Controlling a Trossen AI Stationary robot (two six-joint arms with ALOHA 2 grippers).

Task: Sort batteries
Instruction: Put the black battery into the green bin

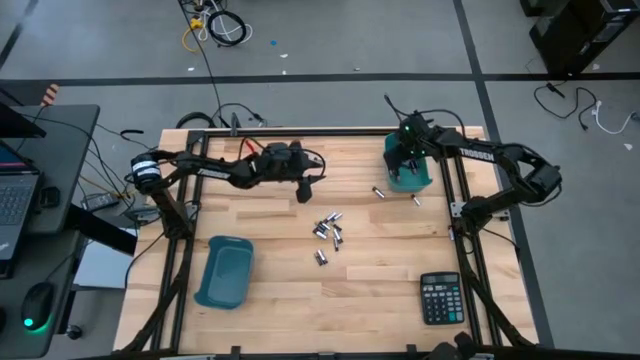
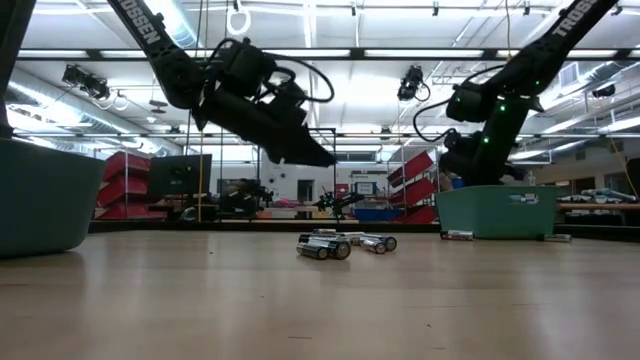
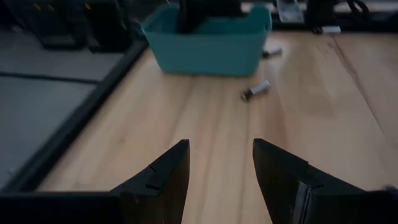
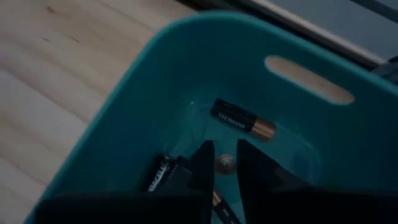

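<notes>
- Table: a wooden top inside a dark frame.
- Left bin: teal, near the table's left front, well apart from the batteries.
- Right bin: teal, under the right gripper; three or so cells lie inside, and its wall hems the fingers in.
- Calculator: at the front right corner.
- Left gripper: fingers apart, empty, hanging above bare wood.
- Right gripper: fingers slightly apart around an end-on cell; I cannot tell whether it is gripped.
- Batteries: clustered mid-table; two strays lie beside the right bin.
</notes>
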